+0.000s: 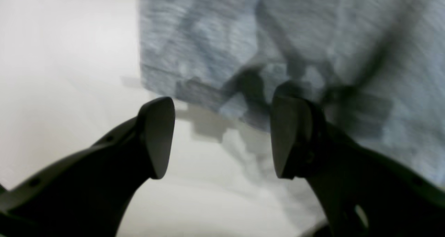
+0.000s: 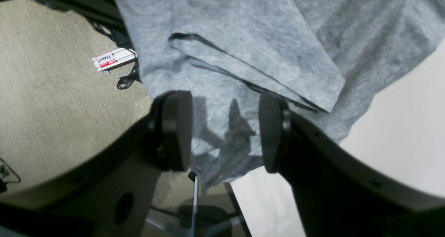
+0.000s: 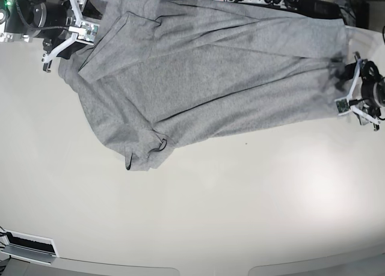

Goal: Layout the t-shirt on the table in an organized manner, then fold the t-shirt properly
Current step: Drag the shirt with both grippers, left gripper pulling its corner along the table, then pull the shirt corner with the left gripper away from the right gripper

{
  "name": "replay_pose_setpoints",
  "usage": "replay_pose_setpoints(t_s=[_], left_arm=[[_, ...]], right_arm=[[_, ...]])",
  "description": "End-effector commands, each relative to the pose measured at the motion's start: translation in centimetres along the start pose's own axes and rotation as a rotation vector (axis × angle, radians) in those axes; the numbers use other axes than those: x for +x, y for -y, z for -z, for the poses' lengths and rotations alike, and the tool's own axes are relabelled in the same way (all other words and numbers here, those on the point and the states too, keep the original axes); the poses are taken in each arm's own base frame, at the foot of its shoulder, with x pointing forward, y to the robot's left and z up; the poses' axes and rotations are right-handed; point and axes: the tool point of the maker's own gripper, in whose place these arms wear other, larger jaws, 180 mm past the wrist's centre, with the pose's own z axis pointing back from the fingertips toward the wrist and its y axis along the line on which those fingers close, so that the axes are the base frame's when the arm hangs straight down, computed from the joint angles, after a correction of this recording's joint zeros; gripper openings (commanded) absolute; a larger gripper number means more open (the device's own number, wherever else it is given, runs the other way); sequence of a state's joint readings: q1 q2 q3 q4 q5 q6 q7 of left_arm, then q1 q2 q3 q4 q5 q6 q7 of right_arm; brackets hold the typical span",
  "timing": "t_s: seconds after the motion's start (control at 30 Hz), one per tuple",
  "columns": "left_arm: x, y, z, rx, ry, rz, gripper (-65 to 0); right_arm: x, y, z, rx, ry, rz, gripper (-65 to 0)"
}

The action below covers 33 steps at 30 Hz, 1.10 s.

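The shirt (image 3: 204,77) sprawls rumpled across the far half of the tabletop (image 3: 198,216), one corner overhanging its edge. Both claws, left (image 1: 222,136) and right (image 2: 224,132), gape empty at opposite ends. Limp, light cloth probably wants pinching at corners.

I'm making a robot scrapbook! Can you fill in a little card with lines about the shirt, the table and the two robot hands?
Shirt: grey t-shirt, spread out but skewed and partly folded over itself, lettering not visible
Shirt position: far part of the table, one corner hanging over the edge in the right wrist view
Left hand: open, empty, just off the shirt's edge
Right hand: open, empty, above the shirt's overhanging corner
Folding: not yet tidy
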State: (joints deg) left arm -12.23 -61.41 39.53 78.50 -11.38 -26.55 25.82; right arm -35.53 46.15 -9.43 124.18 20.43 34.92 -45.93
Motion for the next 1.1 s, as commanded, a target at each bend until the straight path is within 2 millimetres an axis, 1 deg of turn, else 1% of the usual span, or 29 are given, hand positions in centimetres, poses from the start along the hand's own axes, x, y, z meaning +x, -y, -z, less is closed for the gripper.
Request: replay_pose_setpoints(t_s=[0.0,0.07,0.2,0.23,0.33,0.37,0.4,0.5,0.73,0.93,1.07], left_arm=[[-0.4,-1.4,-0.4,0.028,-0.001,-0.017,-22.4],[-0.2,-1.1,0.7,0.012,0.007,-0.029,-26.3],[0.4,-0.4,2.5,0.002,0.017,-0.037,-38.0],[0.6,-0.2,2.8,-0.002,0.017,-0.038,-41.9],[1.2,0.2,3.3,-0.006,0.023,-0.03,-57.8],[1.2,0.2,3.4,-0.004,0.022,-0.026,-62.0],[1.3,0.1,3.3,-0.002,0.023,-0.022,-64.9],[1.7,-0.7,2.9,0.016,0.018,-0.01,-65.0],[3.6,-3.3,1.2,0.075,0.027,0.022,-65.0],[3.7,-5.4,0.2,0.12,0.026,0.022,-65.0],[3.2,-5.9,-0.2,0.13,0.015,0.022,-65.0]], right_arm=[[0.7,0.2,-0.4,-0.007,0.028,-0.006,-32.2],[1.1,0.0,-0.2,-0.006,0.041,0.007,-32.2],[1.6,-0.2,0.0,-0.005,0.059,0.023,-32.2],[1.5,-0.2,0.0,-0.005,0.058,0.024,-32.2],[1.6,-0.2,0.0,-0.005,0.059,0.023,-32.2],[1.6,-0.2,0.0,-0.004,0.059,0.024,-32.2],[1.6,-0.2,0.0,-0.005,0.059,0.024,-32.2],[1.6,-0.2,0.0,-0.005,0.058,0.024,-32.2],[1.6,-0.2,0.0,-0.005,0.059,0.024,-32.2],[1.6,-0.2,0.0,-0.005,0.059,0.024,-32.2],[1.7,-0.2,0.0,-0.005,0.063,0.024,-32.2]])
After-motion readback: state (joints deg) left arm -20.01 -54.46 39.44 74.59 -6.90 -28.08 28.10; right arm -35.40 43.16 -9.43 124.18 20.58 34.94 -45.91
